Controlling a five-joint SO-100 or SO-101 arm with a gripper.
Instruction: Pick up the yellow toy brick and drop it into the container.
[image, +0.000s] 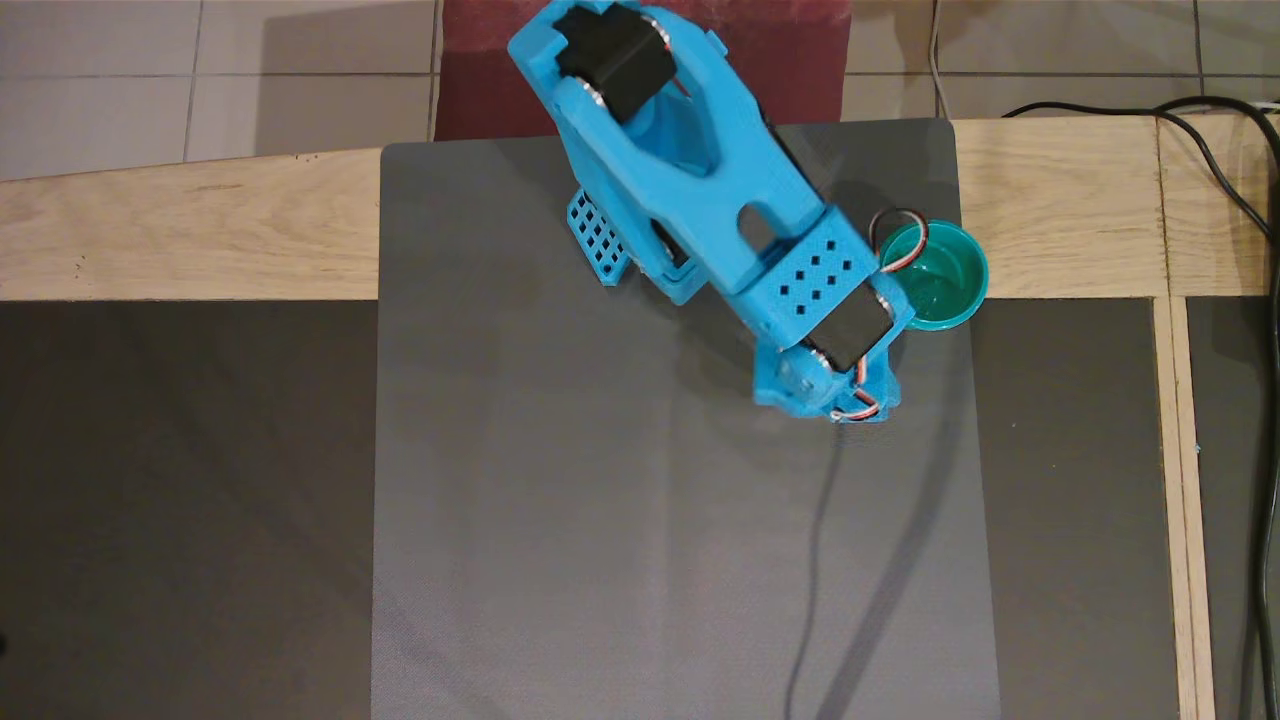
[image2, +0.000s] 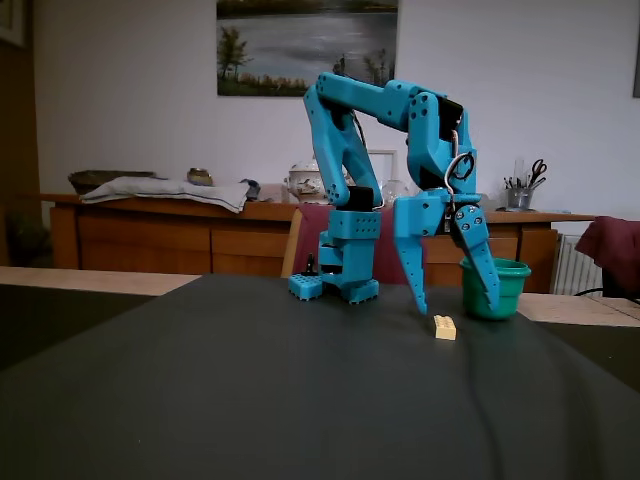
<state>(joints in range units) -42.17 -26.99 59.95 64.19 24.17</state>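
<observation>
In the fixed view the yellow toy brick (image2: 445, 327) lies flat on the dark mat, just left of the teal-green cup (image2: 512, 290). My gripper (image2: 458, 306) hangs open right above the brick, fingers pointing down, tips a little above the mat. The brick sits below the gap, and the right finger (image2: 484, 275) stands in front of the cup's left side. In the overhead view the cup (image: 950, 285) stands at the mat's far right edge. The blue wrist (image: 825, 375) hides the fingers and the brick there.
The grey mat (image: 650, 520) lies on a wooden table (image: 200, 230). The arm's base (image2: 345, 280) stands at the mat's far edge, with a small blue perforated part (image: 598, 238) beside it. Black cables (image: 1250, 200) run along the right side.
</observation>
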